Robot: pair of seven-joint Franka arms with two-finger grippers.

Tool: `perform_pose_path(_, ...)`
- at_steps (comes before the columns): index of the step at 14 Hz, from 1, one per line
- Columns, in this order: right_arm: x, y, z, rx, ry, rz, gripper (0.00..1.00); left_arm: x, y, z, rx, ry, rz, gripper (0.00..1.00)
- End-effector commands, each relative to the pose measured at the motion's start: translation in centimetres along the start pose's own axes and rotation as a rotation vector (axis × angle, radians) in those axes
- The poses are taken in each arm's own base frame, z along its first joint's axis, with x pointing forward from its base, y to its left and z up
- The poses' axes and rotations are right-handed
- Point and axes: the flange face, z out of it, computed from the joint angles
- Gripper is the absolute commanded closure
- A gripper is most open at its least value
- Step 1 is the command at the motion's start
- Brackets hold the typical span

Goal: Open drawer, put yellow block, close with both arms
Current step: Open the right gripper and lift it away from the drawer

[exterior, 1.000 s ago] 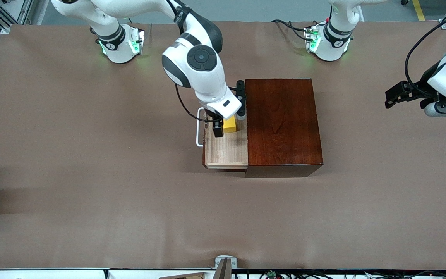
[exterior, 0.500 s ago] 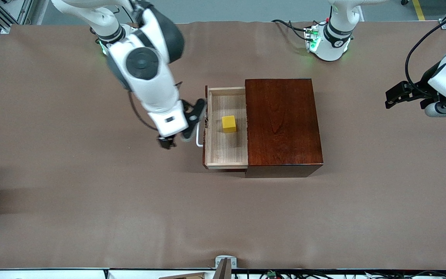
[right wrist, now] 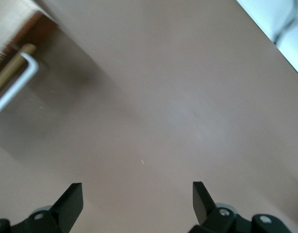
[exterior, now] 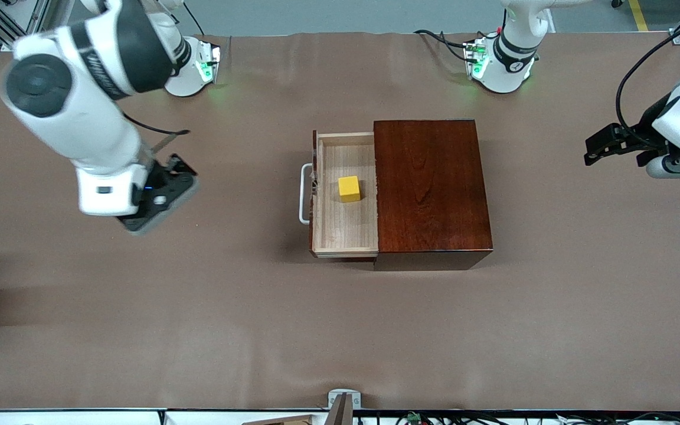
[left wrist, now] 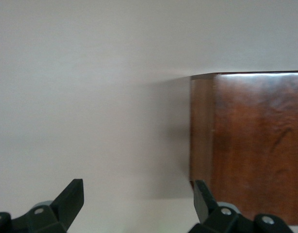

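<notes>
The drawer (exterior: 346, 233) stands pulled out of the reddish-brown wooden box (exterior: 428, 189), toward the right arm's end of the table. Its white bar handle (exterior: 303, 195) is free. The yellow block (exterior: 349, 188) sits on the drawer's floor, upright. My right gripper (exterior: 130, 224) is open and empty over bare table, well away from the handle. In the right wrist view (right wrist: 138, 204) the handle (right wrist: 15, 82) shows at the edge. My left gripper (exterior: 592, 154) is open and empty, waiting over the left arm's end; its wrist view (left wrist: 138, 204) faces the box's side (left wrist: 256, 145).
The brown table cover (exterior: 198, 324) spreads all round the box. The two green-lit arm bases (exterior: 189, 65) (exterior: 496, 59) stand along the table's edge farthest from the front camera. A small metal bracket (exterior: 343, 401) sits at the nearest edge.
My right gripper let go of the yellow block in the drawer, lifted out and swung away toward the right arm's end of the table. The block stays in the drawer. The left arm barely moved.
</notes>
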Motion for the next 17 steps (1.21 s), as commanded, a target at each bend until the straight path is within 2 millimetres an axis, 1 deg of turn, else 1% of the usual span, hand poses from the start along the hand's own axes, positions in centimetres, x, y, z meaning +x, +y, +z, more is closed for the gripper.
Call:
perform_pose_path(1,-4.2,3.3,-1.9,-0.001,-0.019,0.108,0.00,-0.5,3.4,-2.0,-0.038,0.037,0.060,0.00)
perform_pose_path(2,-5.4,4.4,-2.6,-0.004,-0.017,0.139,0.00,-0.9,6.0,-2.8,-0.040,0.050,0.101,0.00)
perform_pose_path(3,-7.2,6.4,-2.9,-0.010,-0.025,0.189,0.00,-1.4,8.5,-3.4,-0.043,0.062,0.145,0.00)
perform_pose_path(4,-9.0,8.0,-3.9,-0.024,-0.016,0.236,0.00,-2.1,11.1,-3.3,-0.043,0.061,0.190,0.00)
perform_pose_path(5,-10.4,9.3,-4.5,-0.013,-0.002,0.280,0.00,-3.0,14.2,-3.1,-0.043,0.057,0.237,0.00)
perform_pose_path(6,-12.1,11.0,-4.6,0.016,0.012,0.331,0.00,-4.2,17.5,-2.9,-0.045,0.051,0.290,0.00)
perform_pose_path(8,-15.2,13.2,-5.5,0.037,0.033,0.406,0.00,-7.3,24.5,-2.3,-0.052,0.044,0.426,0.00)
perform_pose_path(9,-16.3,13.6,-6.1,0.037,0.034,0.449,0.00,-8.6,27.5,-1.4,-0.052,0.028,0.489,0.00)
perform_pose_path(10,-16.7,13.3,-6.7,0.039,0.032,0.496,0.00,-10.9,31.4,-0.9,-0.059,0.032,0.573,0.00)
perform_pose_path(11,-17.2,13.0,-7.1,0.047,0.019,0.547,0.00,-12.4,34.4,-0.7,-0.060,0.077,0.643,0.00)
perform_pose_path(12,-17.6,12.7,-7.4,0.053,0.010,0.590,0.00,-12.4,36.2,0.4,-0.026,0.113,0.704,0.00)
perform_pose_path(13,-17.9,12.4,-7.3,0.056,0.005,0.626,0.00,-12.6,38.3,2.1,-0.014,0.108,0.770,0.00)
perform_pose_path(14,-18.6,12.1,-7.1,0.062,-0.003,0.676,0.00,-11.9,40.5,3.0,-0.067,0.106,0.821,0.00)
perform_pose_path(15,-19.0,11.7,-6.8,0.078,-0.003,0.724,0.00,-11.2,43.0,4.4,-0.122,0.087,0.892,0.00)
perform_pose_path(16,-19.4,11.5,-6.9,0.091,0.004,0.754,0.00,-11.2,45.1,5.6,-0.147,0.079,0.993,0.00)
perform_pose_path(17,-19.6,11.7,-6.6,0.098,0.007,0.762,0.00,-11.5,47.2,6.6,-0.140,0.111,1.120,0.00)
